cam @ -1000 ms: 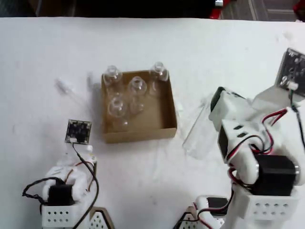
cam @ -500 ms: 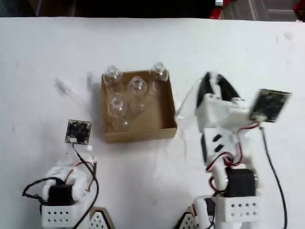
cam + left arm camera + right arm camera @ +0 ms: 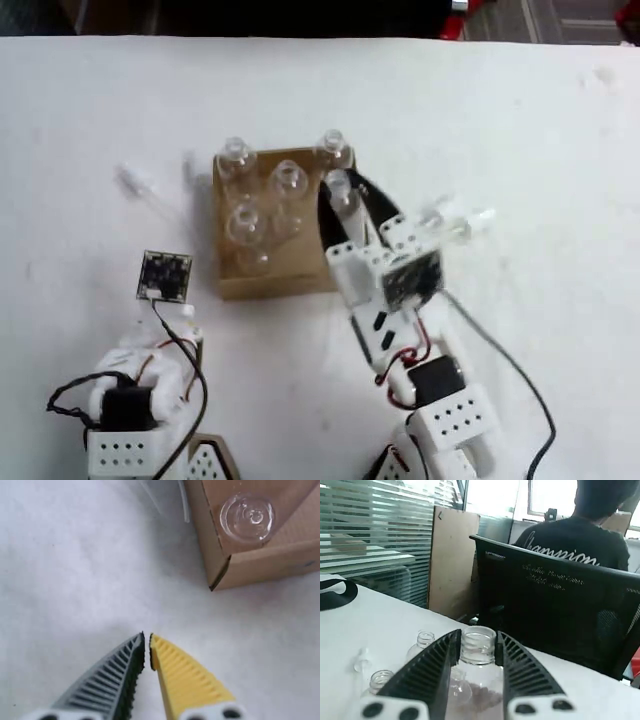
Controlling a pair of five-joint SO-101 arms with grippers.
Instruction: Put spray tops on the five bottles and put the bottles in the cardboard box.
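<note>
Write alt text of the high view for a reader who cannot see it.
The right gripper holds a clear bottle by its neck at the right side of the cardboard box, where four more bottles stand without spray tops.

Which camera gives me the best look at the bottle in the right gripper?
Right wrist view: the bottle stands upright, its neck between the right gripper's fingers. High view shows its top at the cardboard box.

No readable print on any bottle (image 3: 287, 180) or cardboard box (image 3: 285, 284).
</note>
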